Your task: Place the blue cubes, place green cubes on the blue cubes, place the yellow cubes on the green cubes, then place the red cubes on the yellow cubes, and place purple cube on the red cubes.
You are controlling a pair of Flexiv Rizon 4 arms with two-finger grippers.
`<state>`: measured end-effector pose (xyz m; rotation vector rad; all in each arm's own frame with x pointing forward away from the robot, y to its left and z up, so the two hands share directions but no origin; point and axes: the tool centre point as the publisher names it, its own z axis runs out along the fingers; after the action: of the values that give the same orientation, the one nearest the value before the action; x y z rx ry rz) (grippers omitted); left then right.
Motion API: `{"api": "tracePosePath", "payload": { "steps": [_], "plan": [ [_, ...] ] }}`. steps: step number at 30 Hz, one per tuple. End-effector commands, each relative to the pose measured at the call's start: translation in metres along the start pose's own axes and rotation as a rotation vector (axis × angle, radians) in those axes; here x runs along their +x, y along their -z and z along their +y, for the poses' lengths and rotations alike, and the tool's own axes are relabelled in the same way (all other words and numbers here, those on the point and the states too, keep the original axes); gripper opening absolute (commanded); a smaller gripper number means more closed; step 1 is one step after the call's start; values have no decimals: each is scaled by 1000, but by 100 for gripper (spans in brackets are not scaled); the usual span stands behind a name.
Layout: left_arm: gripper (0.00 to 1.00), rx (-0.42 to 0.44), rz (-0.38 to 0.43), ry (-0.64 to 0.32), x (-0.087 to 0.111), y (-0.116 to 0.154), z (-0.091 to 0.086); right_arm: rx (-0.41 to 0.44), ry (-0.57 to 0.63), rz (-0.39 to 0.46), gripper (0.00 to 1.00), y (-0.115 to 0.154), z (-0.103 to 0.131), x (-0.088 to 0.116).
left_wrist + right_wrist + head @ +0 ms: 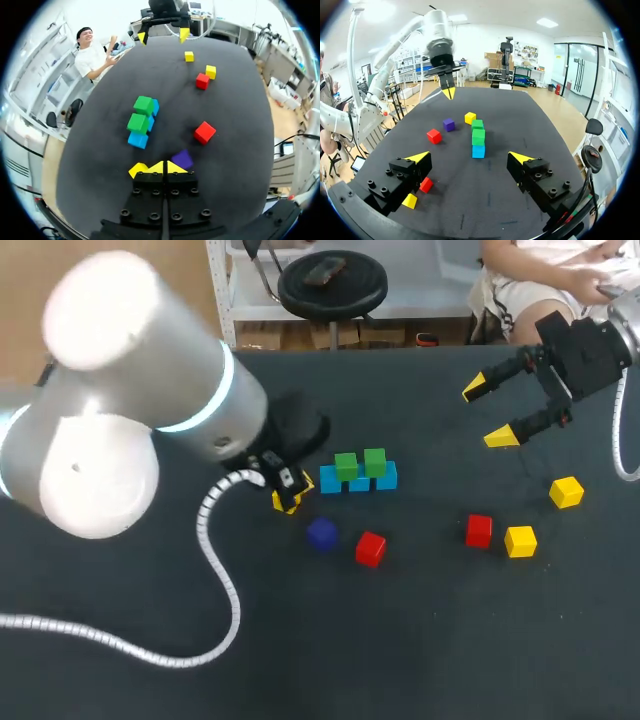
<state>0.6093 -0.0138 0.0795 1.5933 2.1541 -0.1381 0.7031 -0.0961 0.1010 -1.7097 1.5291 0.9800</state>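
Black table: greens on blues; yellows due. Left gripper pinched closed, empty, beside yellow cube; right gripper agape, empty. Next: reopen, grasp.

This looks like a robotics lab. Two large industrial arms, the left arm and the right arm, stand over a table with a plain black top. A ribbed cable lies across it, and small coloured cubes are scattered and stacked on it.
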Motion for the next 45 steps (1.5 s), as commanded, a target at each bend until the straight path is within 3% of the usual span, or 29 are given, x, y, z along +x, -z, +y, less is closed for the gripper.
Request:
{"api": "tracePosePath", "payload": {
  "steps": [1, 10, 20, 30, 45],
  "plan": [
    [0, -111, 173, 5, -7, -2, -6, 1, 1, -1, 100, 0, 0, 0],
    [0, -13, 100, -18, -14, -29, -17, 1, 1, -1, 100, 0, 0, 0],
    [0, 17, 76, -51, -20, -48, -7, 1, 1, -1, 100, 0, 0, 0],
    [0, 4, 51, -85, -35, -46, -1, 1, 1, -1, 100, 0, 0, 0],
    [0, 2, 60, -77, -39, -53, -7, 1, 1, -1, 100, 0, 0, 0]
  ]
}}
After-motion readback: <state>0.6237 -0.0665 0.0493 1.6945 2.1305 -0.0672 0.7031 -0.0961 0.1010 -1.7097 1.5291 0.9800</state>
